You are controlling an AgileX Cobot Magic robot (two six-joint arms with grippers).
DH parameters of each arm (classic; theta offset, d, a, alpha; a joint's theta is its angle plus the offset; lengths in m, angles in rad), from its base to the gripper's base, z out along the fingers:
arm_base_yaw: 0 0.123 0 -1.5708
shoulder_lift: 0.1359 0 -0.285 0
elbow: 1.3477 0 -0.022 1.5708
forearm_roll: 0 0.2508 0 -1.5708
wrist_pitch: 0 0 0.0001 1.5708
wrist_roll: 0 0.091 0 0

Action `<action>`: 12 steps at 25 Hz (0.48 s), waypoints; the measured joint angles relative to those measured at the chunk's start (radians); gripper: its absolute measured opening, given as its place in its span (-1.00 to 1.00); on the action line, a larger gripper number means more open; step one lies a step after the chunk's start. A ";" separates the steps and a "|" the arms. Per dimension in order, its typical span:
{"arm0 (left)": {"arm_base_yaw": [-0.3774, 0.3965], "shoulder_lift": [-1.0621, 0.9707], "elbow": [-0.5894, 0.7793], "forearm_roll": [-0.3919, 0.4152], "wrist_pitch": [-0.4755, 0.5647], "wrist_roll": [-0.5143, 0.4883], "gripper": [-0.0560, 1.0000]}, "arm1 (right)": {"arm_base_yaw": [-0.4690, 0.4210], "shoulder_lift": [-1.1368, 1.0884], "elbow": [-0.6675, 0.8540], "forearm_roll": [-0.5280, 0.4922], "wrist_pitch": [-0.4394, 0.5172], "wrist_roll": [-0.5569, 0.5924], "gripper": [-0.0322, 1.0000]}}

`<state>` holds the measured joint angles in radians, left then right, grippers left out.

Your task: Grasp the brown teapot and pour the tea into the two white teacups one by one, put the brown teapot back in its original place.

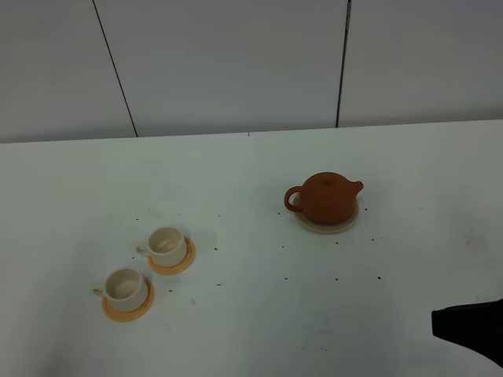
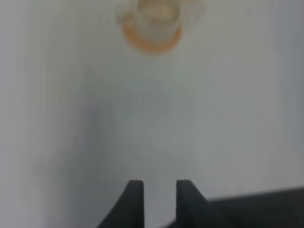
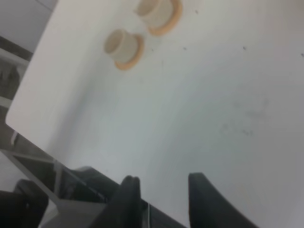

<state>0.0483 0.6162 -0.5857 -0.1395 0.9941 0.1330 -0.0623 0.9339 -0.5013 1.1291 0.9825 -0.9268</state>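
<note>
The brown teapot stands upright with its lid on, resting on the beige coaster right of the table's middle. The two white teacups sit on orange saucers at the front left. They also show in the right wrist view, and one shows blurred in the left wrist view. My left gripper is open and empty, high over bare table, well short of that cup. My right gripper is open and empty, far from the cups. The teapot is out of both wrist views.
A black part of my right arm shows at the front right corner of the exterior view. The white table carries small dark specks. Its edge and a frame beneath it show in the right wrist view. A white panelled wall stands behind.
</note>
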 joint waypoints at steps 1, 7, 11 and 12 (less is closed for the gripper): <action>0.000 -0.006 0.000 0.018 0.025 -0.018 -0.44 | 0.000 0.000 0.000 -0.017 -0.001 0.015 -0.47; 0.000 -0.125 0.000 0.127 0.130 -0.103 -0.44 | 0.000 0.000 -0.050 -0.197 -0.005 0.168 -0.47; 0.000 -0.254 0.001 0.178 0.143 -0.133 -0.44 | 0.000 0.000 -0.075 -0.310 -0.012 0.271 -0.47; 0.000 -0.286 0.004 0.183 0.143 -0.142 -0.44 | 0.000 0.000 -0.076 -0.327 -0.012 0.282 -0.47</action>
<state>0.0483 0.3302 -0.5821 0.0435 1.1366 -0.0091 -0.0623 0.9339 -0.5774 0.8025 0.9705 -0.6451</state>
